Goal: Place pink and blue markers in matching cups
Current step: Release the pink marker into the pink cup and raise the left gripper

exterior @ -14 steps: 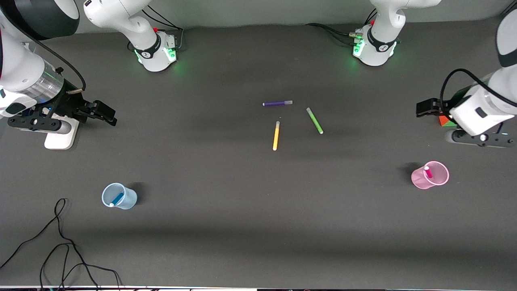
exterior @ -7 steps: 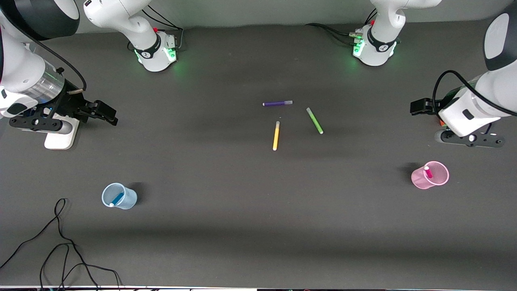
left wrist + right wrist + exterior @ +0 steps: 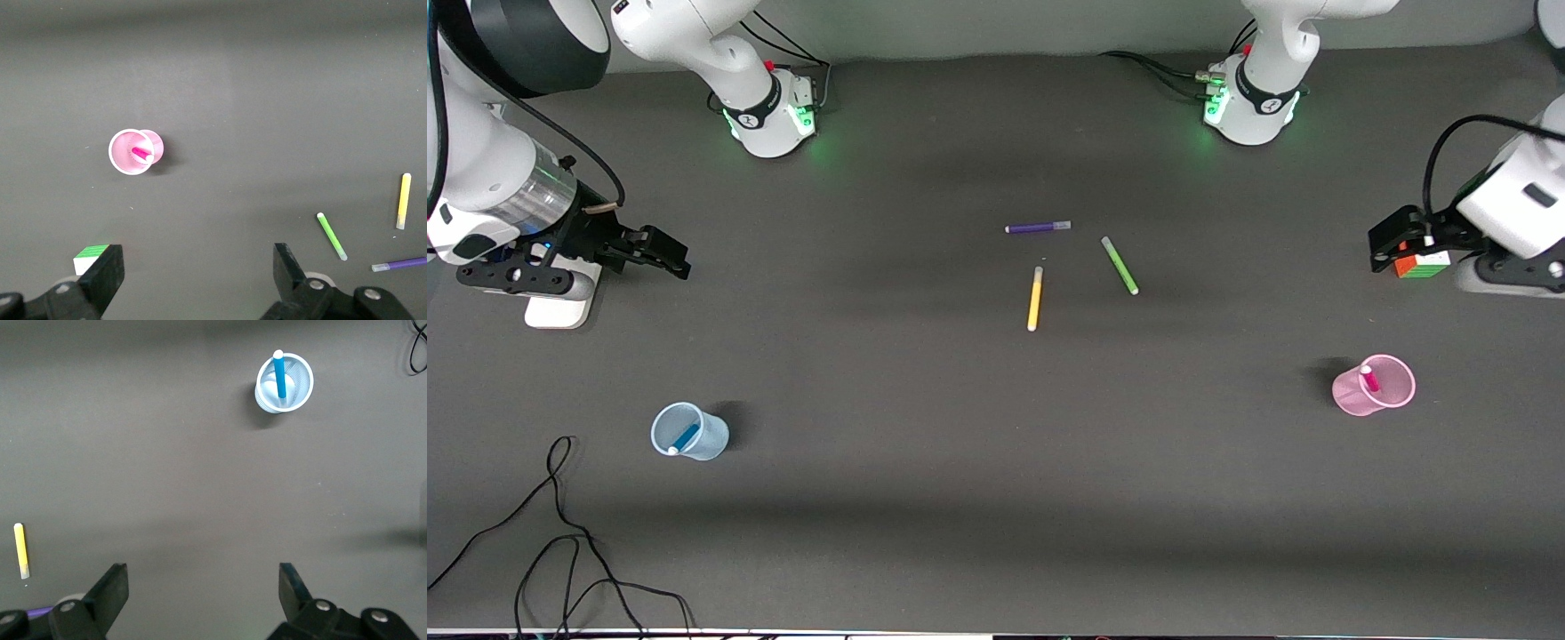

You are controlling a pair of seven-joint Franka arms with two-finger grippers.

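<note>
The blue marker (image 3: pixel 685 436) stands tilted in the light blue cup (image 3: pixel 713 437) at the right arm's end of the table. The pink marker (image 3: pixel 1369 380) stands tilted in the light pink cup (image 3: pixel 1347 392) at the left arm's end. My left gripper (image 3: pixel 1392 240) is open and empty, up over the table beside a colour cube. My right gripper (image 3: pixel 665 253) is open and empty over bare table. The left wrist view shows the pink cup (image 3: pixel 158 143) with the pink marker (image 3: pixel 141 154) ahead of the open left gripper (image 3: pixel 197 257). The right wrist view shows the blue cup (image 3: pixel 306 383), the blue marker (image 3: pixel 279 373) and the open right gripper (image 3: pixel 203 572).
A purple pen (image 3: pixel 1038 228), a green pen (image 3: pixel 1120 265) and a yellow pen (image 3: pixel 1035 299) lie mid-table. A colour cube (image 3: pixel 1421 264) sits under the left hand. A white block (image 3: pixel 560 307) lies under the right hand. Black cables (image 3: pixel 560 533) trail near the front camera.
The left arm has pulled back toward its end of the table and uncovered the colour cube. The right arm has barely moved. Markers and cups are unmoved.
</note>
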